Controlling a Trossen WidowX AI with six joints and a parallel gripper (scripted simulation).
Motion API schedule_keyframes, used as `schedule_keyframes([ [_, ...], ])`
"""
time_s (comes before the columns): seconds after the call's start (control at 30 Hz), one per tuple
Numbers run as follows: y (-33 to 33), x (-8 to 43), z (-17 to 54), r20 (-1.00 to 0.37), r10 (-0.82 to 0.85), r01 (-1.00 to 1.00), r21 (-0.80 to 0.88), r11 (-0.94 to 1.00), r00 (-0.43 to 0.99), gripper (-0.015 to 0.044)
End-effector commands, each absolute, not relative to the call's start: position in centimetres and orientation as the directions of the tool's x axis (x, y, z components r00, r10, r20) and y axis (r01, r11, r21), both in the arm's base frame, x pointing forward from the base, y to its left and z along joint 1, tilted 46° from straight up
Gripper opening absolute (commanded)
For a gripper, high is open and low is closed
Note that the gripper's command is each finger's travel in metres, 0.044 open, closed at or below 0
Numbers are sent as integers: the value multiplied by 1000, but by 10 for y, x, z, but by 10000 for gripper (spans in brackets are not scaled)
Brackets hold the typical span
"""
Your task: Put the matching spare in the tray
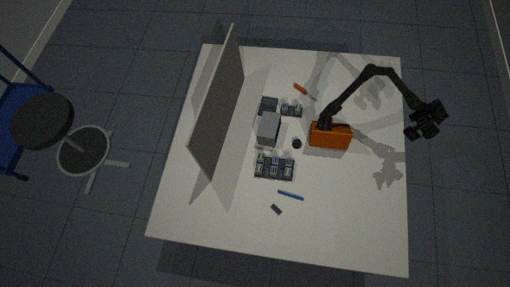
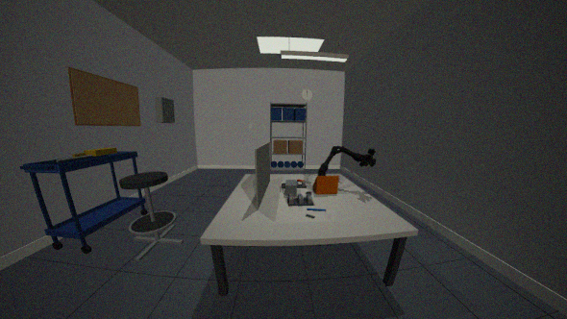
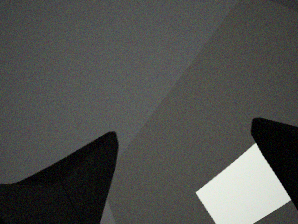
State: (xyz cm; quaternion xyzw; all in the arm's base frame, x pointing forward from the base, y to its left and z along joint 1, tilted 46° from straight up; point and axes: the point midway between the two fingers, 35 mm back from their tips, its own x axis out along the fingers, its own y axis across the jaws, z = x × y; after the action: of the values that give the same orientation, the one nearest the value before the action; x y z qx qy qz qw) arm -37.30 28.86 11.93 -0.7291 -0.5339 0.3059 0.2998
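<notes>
While my gripper (image 1: 420,132) (image 2: 368,159) (image 3: 184,132) hangs up high, its fingers wide apart with nothing between them, I see six small parts (image 1: 273,169) in a dark rack (image 1: 267,173) (image 2: 301,204). The dark tray (image 1: 268,105) sits by the gray box (image 1: 269,124) (image 2: 291,186).

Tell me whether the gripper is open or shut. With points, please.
Open: in the wrist view, the gripper's (image 1: 425,123) (image 3: 185,127) two fingers stand wide apart.

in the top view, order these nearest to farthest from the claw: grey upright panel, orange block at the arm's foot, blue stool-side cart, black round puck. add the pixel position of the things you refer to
1. Orange block (image 1: 330,139) (image 2: 327,184), under the arm
2. Black puck (image 1: 296,143), just past it
3. Grey panel (image 1: 218,108) (image 2: 262,175), table's far side
4. Blue cart (image 1: 30,96) (image 2: 91,218), off the table
</notes>
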Motion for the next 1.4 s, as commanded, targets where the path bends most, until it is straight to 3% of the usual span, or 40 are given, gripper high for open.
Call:
schedule_keyframes([
  [0.0, 289, -373, 119, -126, 962, 595, -764, -250, 243, 426],
  [0.23, 297, -367, 120, -137, 957, 587, -765, -266, 255, 440],
  [0.53, 391, -270, 117, -230, 853, 391, -811, -434, 469, 440],
  [0.9, 459, -105, 107, -345, 606, 27, -855, -518, 717, 440],
  [1.37, 446, 97, 92, -466, 206, -395, -865, -309, 860, 440],
])
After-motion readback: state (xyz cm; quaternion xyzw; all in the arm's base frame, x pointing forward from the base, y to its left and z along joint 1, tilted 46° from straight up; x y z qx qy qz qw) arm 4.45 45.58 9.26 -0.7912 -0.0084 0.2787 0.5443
